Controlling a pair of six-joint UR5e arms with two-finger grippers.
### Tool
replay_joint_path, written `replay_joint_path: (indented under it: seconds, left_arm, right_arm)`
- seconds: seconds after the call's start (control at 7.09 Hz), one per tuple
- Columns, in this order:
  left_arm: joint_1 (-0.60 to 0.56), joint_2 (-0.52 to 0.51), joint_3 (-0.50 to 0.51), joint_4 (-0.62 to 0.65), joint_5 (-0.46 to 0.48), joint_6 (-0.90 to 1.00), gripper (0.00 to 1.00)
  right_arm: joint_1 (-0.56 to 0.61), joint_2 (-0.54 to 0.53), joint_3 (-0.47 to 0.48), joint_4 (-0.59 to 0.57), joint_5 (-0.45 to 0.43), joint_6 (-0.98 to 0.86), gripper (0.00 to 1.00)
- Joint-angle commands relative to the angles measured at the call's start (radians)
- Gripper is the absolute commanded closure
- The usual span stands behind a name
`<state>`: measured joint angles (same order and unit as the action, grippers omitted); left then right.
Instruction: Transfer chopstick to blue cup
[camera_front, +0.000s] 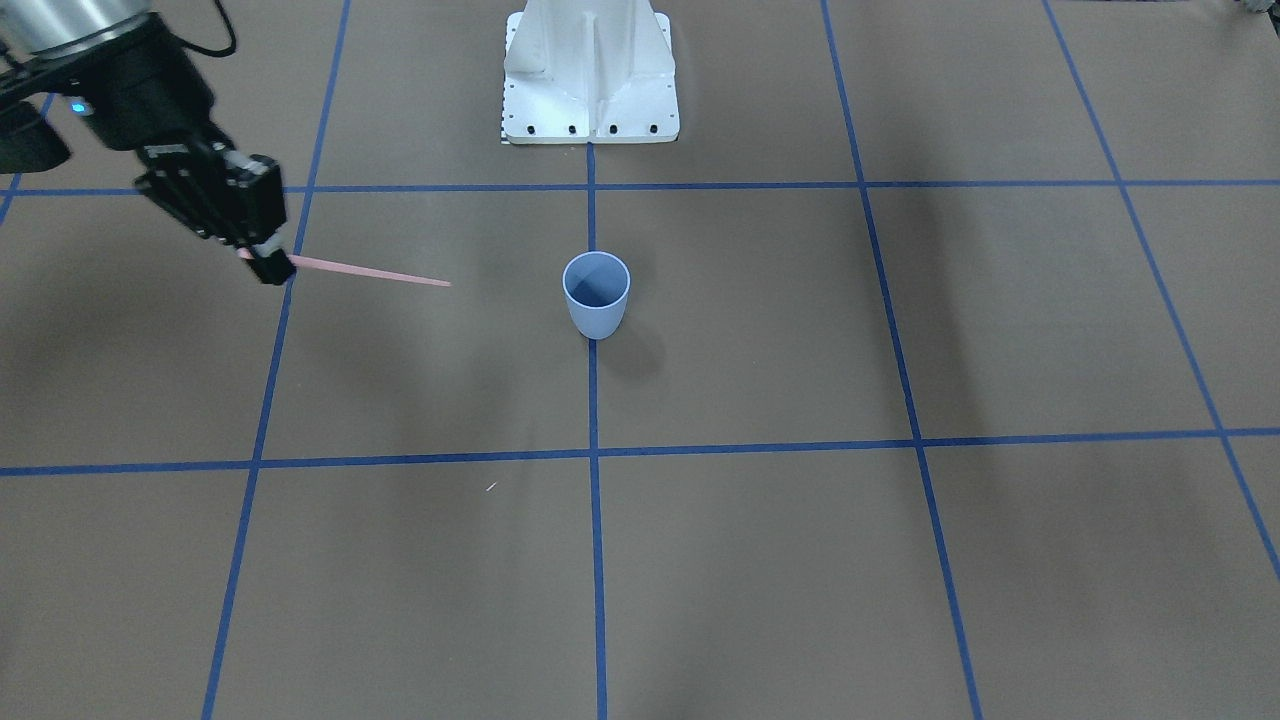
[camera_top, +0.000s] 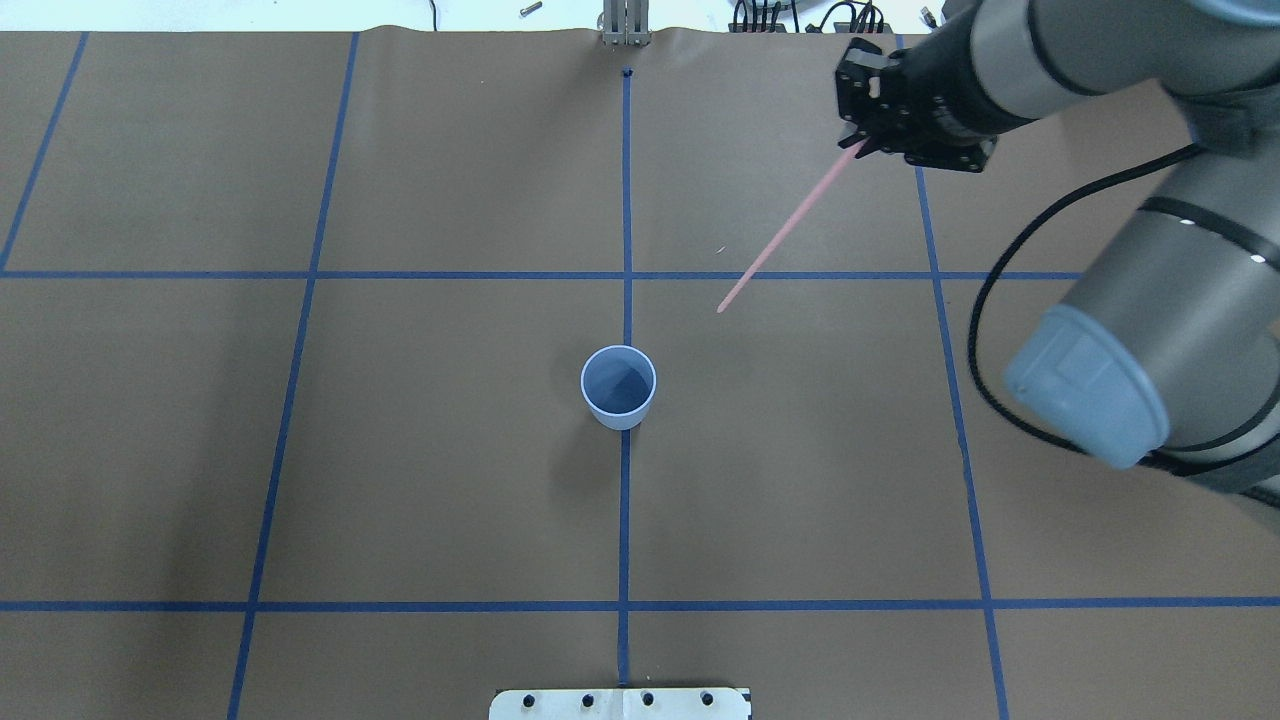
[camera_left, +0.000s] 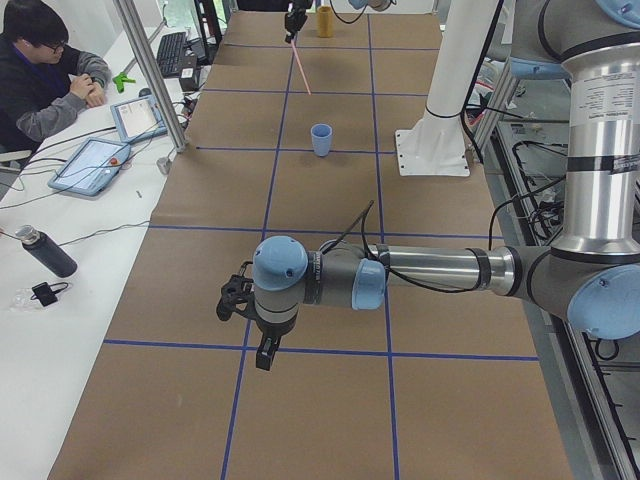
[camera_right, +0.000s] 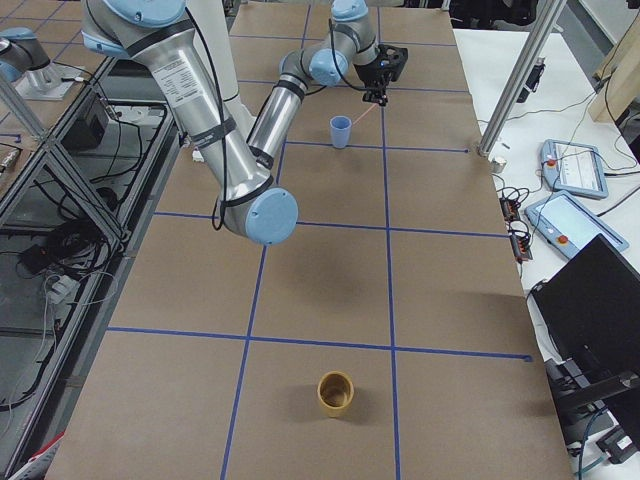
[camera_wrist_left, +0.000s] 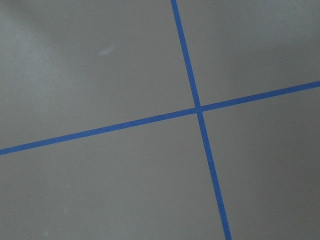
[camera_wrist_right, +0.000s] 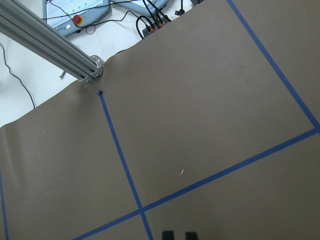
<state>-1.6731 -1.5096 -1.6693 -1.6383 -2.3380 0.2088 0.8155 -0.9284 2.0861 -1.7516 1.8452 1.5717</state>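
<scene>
I have the chopstick clenched by its thick end in the right claw, up off the surface on my right and far side. The stick slants down from the claw, and its thin tip points toward the blue cup but stops short of it, well apart from the rim. The cup stands upright and empty on the centre tape line.

The step in hand, as I judge it, is the carry to the cup. I would bring the tip over the middle of the cup's mouth, not its near rim, and tilt the wrist so the stick hangs steeper before I go down. A slanted stick is likely to catch the rim, and a cup this light-looking could tip or slide from a sideways push. I would lower until the tip is well inside and only then let go, so the stick drops a little way and leans on the wall rather than bouncing out.

The left claw hangs over the surface well away from the cup. It shows only from the side, so I cannot tell whether it is released or clenched.
</scene>
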Motion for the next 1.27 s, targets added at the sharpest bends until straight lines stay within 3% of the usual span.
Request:
replay_joint_path:
  seconds: [0.0, 0.28, 0.99, 1.13]
  left_arm:
    - [0.001, 0.000, 0.002, 0.000, 0.000, -0.002, 0.01]
    - [0.001, 0.000, 0.003, 0.000, 0.000, -0.002, 0.01]
    - [0.003, 0.000, 0.006, 0.000, 0.000, -0.002, 0.01]
    - [0.003, 0.000, 0.008, 0.000, 0.000, -0.002, 0.01]
  right_arm:
    - [-0.152, 0.181, -0.087, -0.188, -0.183, 0.169, 1.00]
    - [-0.223, 0.263, -0.193, -0.261, -0.268, 0.224, 1.00]
    - [-0.311, 0.266, -0.253, -0.292, -0.294, 0.225, 1.00]
    - [-0.318, 0.275, -0.256, -0.289, -0.296, 0.226, 0.96]
